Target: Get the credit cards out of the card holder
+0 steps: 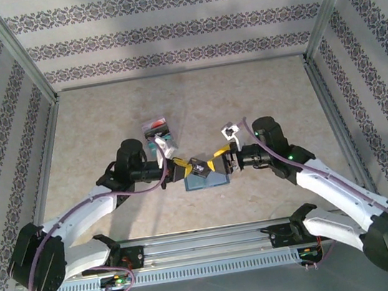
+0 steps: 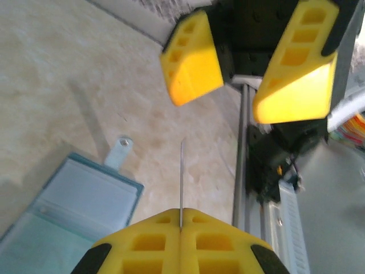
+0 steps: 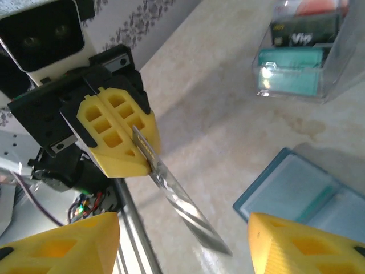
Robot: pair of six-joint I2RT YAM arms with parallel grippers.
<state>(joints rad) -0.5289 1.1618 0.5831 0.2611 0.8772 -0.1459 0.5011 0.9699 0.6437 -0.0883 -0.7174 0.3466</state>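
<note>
- Step in hand: one card [image 3: 179, 205] is out of the card holder [image 3: 302, 191] and up in the air btwn our two arms, so we judge this as mid-transfer, not a pull from a pocket.
- L hand [image 3: 131, 145] is clamped tight on one end of the card. From the L wrist view the card is edge-on, a thin line rising from the seam of the closed fingers.
- R hand [image 2: 235, 97] is spread wide, one finger on each side of the card's free end. It looks apart from the card, holding nothing.
- The card holder lies open and flat on the surface [image 1: 104, 122], just below and beside the two hands, nobody touching it.
- We can't tell whether its pockets have more cards in them; the panels look pale and blurry.
- A clear box [image 3: 319, 63] w/ a few cards in it stands farther back on the L arm's side, well apart from the holder.
- Next, as we judge it: R hand closes its fingers on the free end.
- Then L hand opens and leaves the card to R hand.
- What it calls for: keep the L grip firm, since the card is thin and slick and held by one end only, and let R hand grip it before letting go.
- After that, L hand is best placed to go back to the holder and check for another card.
</note>
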